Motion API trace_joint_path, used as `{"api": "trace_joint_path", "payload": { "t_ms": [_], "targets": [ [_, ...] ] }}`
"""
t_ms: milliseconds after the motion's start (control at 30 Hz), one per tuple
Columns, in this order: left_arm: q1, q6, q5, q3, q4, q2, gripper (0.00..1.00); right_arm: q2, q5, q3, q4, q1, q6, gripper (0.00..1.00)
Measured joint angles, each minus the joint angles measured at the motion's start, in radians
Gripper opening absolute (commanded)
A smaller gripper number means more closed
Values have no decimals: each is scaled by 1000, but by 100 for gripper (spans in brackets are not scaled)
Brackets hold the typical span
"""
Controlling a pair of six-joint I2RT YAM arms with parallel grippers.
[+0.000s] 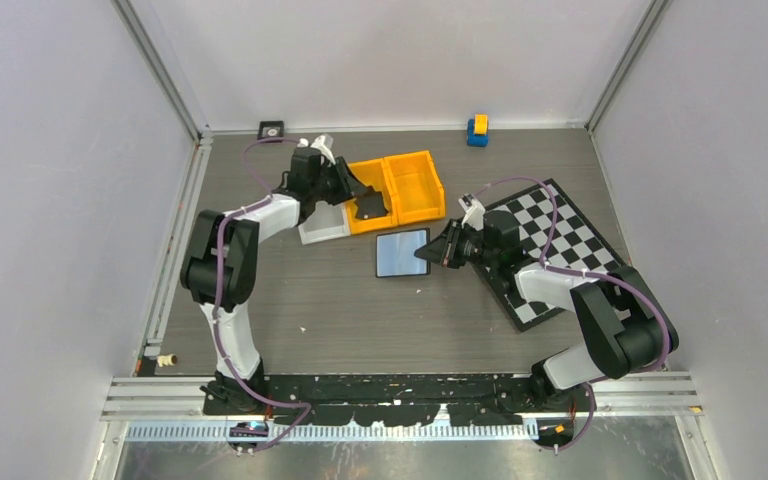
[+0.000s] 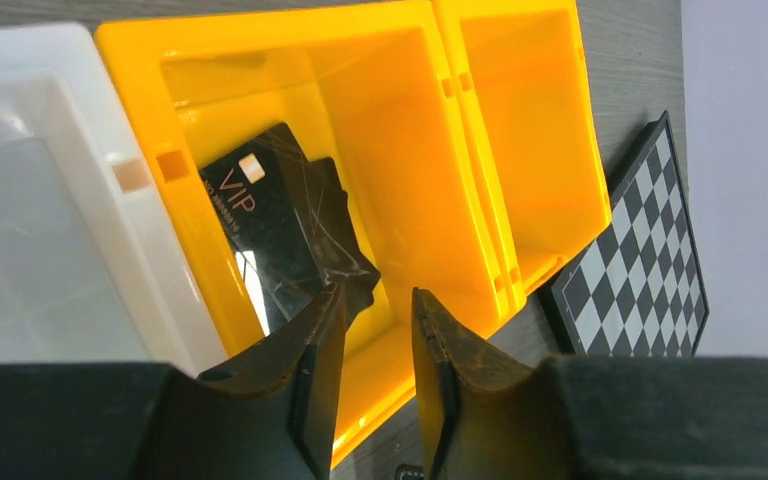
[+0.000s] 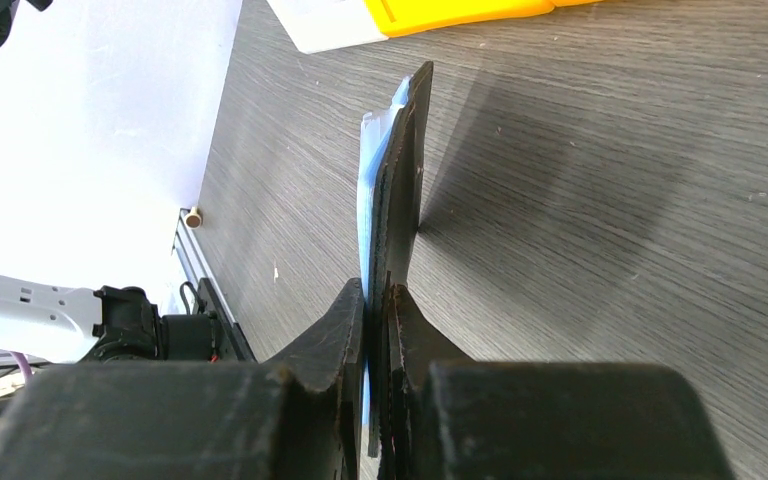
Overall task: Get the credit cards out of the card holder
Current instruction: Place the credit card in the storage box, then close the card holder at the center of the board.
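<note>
Right fingers [image 3: 332, 335] pinch holder [image 3: 402, 170], left fingers [image 2: 300, 365] parted

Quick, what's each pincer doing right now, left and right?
Left pincer: open, empty, over the credit cards in the yellow bin.
Right pincer: closed on the card holder.

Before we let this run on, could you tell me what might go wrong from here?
1. The right hand pinches the card holder only by one edge, so it could twist or slip.
2. The credit cards lie in the yellow bin close to the left hand; lifting away might snag one.
</note>
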Motion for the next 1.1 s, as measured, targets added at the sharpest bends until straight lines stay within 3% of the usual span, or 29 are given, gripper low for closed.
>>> {"api": "trace_joint_path", "payload": {
  "t_ms": [200,400,467,600,633,800,1100],
  "targets": [
    [-4,23,13,-145,32,-130,42,0,4,0,-1,0,1,0],
    [-29,47,20,-333,64,-388,51,0,8,-13,61,0,29,0],
    [-38,52,23,-397,90,-477,59,6,8,-24,95,0,45,1],
    [-45,55,28,-558,166,-623,97,19,9,-57,158,0,77,1],
    [-45,53,27,-607,185,-652,99,21,10,-67,170,0,85,0],
    [-45,34,29,-764,229,-717,100,32,14,-127,274,0,127,1],
    [-31,-1,132,-838,395,-658,93,29,36,-175,402,0,175,0]
  ]
}}
